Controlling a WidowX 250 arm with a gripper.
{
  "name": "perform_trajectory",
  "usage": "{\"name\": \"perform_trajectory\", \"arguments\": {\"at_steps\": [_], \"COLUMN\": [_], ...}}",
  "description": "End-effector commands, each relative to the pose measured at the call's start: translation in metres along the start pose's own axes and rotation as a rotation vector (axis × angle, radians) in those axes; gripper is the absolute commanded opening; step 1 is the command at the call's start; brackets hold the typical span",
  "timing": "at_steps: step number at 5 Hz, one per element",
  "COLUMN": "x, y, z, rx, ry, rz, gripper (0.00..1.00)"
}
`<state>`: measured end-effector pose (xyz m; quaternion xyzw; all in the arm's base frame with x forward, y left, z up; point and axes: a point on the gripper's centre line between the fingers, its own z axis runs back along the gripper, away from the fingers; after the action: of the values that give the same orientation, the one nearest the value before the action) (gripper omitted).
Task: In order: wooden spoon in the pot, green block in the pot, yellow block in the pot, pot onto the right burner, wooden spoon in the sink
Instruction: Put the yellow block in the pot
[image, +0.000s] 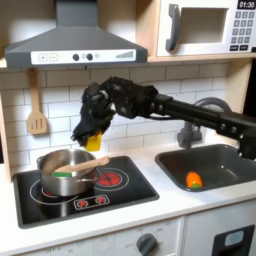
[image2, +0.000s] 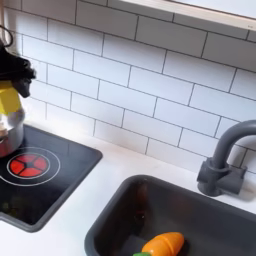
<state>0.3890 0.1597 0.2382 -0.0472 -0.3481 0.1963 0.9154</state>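
Observation:
The steel pot (image: 60, 163) stands on the left ring of the black cooktop. The wooden spoon (image: 91, 164) leans inside it, handle sticking out to the first exterior view's right, and the green block (image: 63, 175) shows as a bit of green inside. My gripper (image: 93, 137) is shut on the yellow block (image: 94, 143), just above the pot's right rim. In the second exterior view, the gripper (image2: 8, 92) holds the yellow block (image2: 9, 101) at the left edge, over the pot (image2: 8, 128). The right burner (image: 108, 180) (image2: 28, 165) is bare.
A slotted wooden spatula (image: 37, 112) hangs on the tiled wall. The dark sink (image: 222, 172) (image2: 115, 225) holds a small orange toy (image: 194, 180) (image2: 162, 243). A grey faucet (image2: 224, 160) rises behind the sink. Range hood and microwave sit overhead.

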Motion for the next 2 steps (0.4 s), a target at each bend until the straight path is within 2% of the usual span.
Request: {"name": "perform_trajectory", "arguments": {"at_steps": [1,2], "x": [0.0006,0.0007], "y": [0.0266,0.0345], "z": [0.0056,-0.0013], "rx": [0.048,0.063], "ry": [-0.015,-0.004], "rz": [0.043,0.044], "gripper": [0.00,0.00]}}
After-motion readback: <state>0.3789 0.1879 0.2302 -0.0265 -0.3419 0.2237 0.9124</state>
